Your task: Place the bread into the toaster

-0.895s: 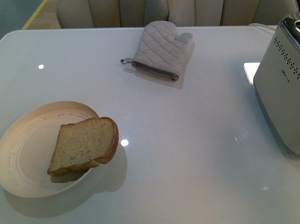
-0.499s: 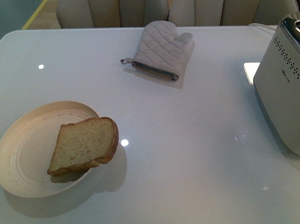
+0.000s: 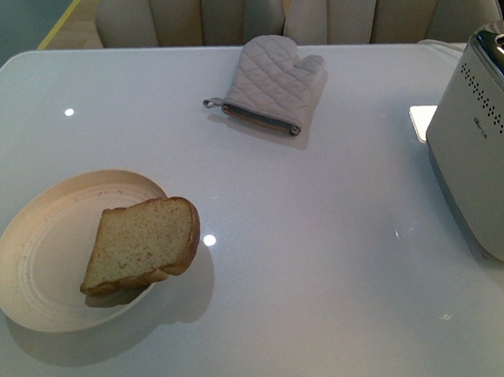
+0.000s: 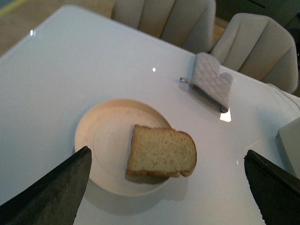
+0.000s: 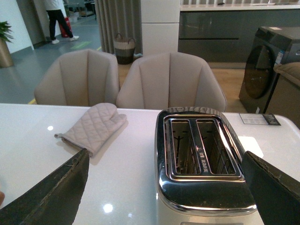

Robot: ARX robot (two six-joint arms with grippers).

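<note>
While left pincer (image 4: 166,158) hovers, spread, above bread (image 4: 161,152)

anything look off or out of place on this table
Only the bread: it lies askew on the plate, its rounded crust end hanging past the rim toward the toaster, tilted rather than flat. The oven mitt lies flat, and the toaster stands upright with both slots empty. Nothing looks spilled or damaged.

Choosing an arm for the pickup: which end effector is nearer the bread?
Left. The left end effector hangs open above the bread; the right end effector hangs open by the toaster, across the table.
</note>
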